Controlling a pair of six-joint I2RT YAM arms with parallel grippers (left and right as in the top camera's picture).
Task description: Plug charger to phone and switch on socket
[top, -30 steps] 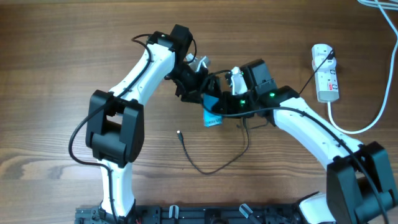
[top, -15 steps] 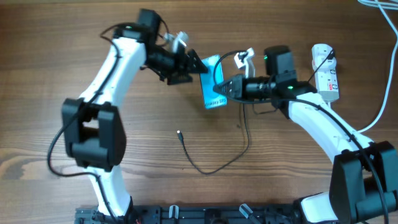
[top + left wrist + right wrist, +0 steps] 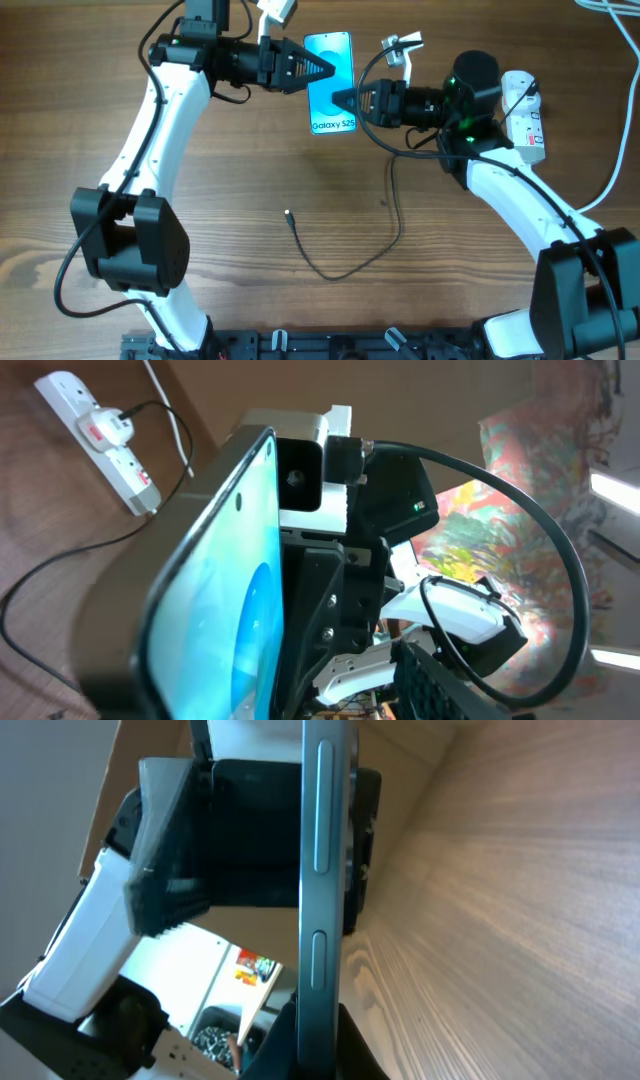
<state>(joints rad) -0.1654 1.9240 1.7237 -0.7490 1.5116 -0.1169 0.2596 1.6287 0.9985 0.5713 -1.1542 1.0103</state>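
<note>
The cyan phone [image 3: 330, 80] is held up over the back of the table, screen toward the overhead camera, white text strip at its near end. My right gripper [image 3: 347, 100] is shut on its right edge; in the right wrist view the phone [image 3: 318, 870] stands edge-on between the pads. My left gripper [image 3: 322, 70] is at its left edge. In the left wrist view the screen [image 3: 230, 610] sits apart from the textured finger [image 3: 440, 685], jaws open. The charger's connector [image 3: 287, 213] lies loose on the table; its cable [image 3: 345, 272] loops to a plug in the white socket [image 3: 527, 125].
The socket's thick white cord [image 3: 600, 195] curves along the right edge. Another white cable [image 3: 612, 18] crosses the back right corner. The socket also shows in the left wrist view [image 3: 100, 435]. The arm bases stand at the front edge.
Both arms rose and moved toward the back with the phone, which was already in the air and turned straight. The left arm swung left. The charger cable has not moved.
</note>
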